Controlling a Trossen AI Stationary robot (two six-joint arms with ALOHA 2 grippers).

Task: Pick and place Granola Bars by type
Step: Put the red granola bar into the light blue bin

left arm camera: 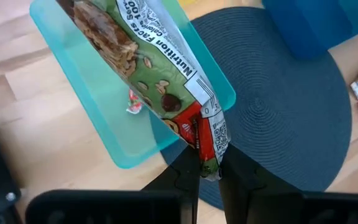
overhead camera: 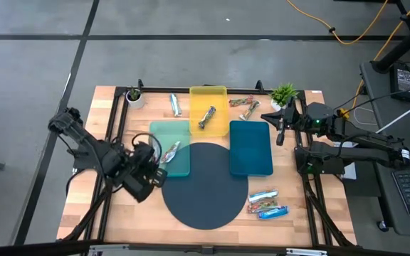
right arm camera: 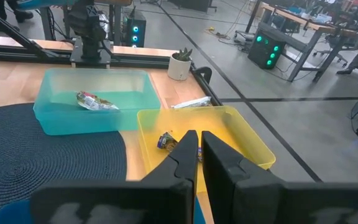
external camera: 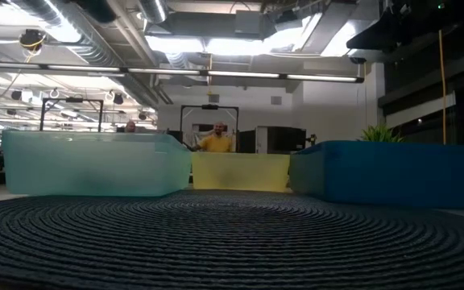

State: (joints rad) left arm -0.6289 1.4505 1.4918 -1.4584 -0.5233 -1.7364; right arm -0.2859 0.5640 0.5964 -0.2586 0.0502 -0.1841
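On the counter [overhead camera: 105,206], the left gripper [left arm camera: 209,167] hangs over the teal tray [overhead camera: 180,169], jaws pinching a green-and-red granola bar [left arm camera: 160,74] by its end. The right gripper [right arm camera: 199,144], jaws pressed together, waits near the blue tray.

One brown-green granola bar [left arm camera: 160,74] is pinched at its end between the left gripper's [left arm camera: 209,167] fingers [left arm camera: 185,180], slanting away from them above the teal tray [overhead camera: 171,139], label side up. A bar in the yellow tray [overhead camera: 208,93] lies just ahead of the right gripper's [right arm camera: 199,144] fingertips; its wrapper [right arm camera: 165,141] looks dark, partly purple-blue. A silver bar [overhead camera: 176,104], three multicoloured ones [overhead camera: 245,105] and two blue-white ones [overhead camera: 267,205] lie on the table, well apart from both.
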